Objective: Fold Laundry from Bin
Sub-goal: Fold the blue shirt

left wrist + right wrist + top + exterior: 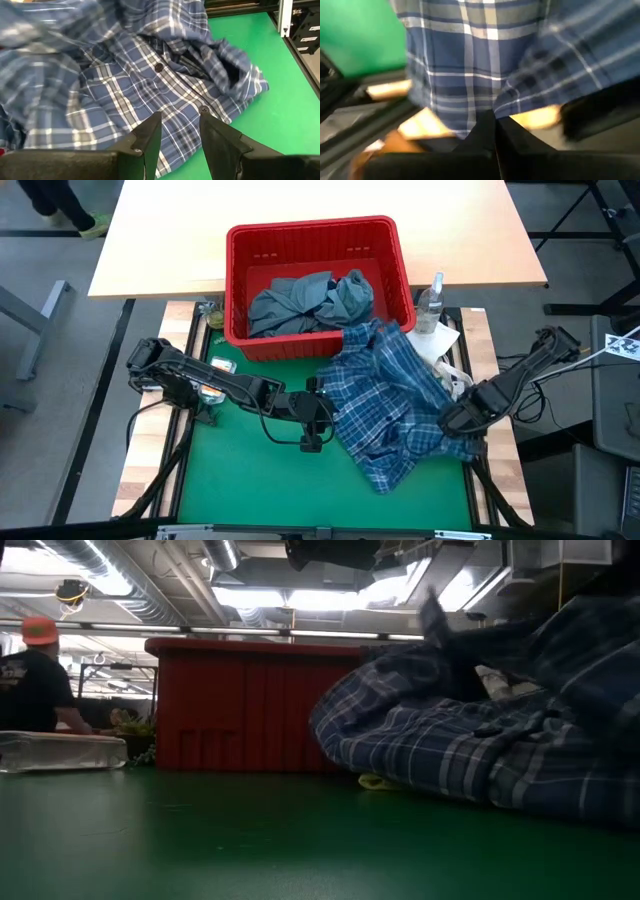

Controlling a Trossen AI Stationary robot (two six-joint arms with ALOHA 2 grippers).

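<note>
Plaid shirt (390,405) lies crumpled over the green mat (250,480), its upper edge against the red bin (315,235), where a grey-blue garment (305,302) sits. Left gripper (179,131) hovers over the shirt's edge, fingers apart. Right gripper (495,122) pinches the shirt's right edge, fingers together.

The green mat (250,470) lies bare along its near-left portion, passable. The plaid shirt (395,405) covers the centre-right. The red bin (318,240) blocks the far edge; a bottle (431,302) stands just beside its right wall.
</note>
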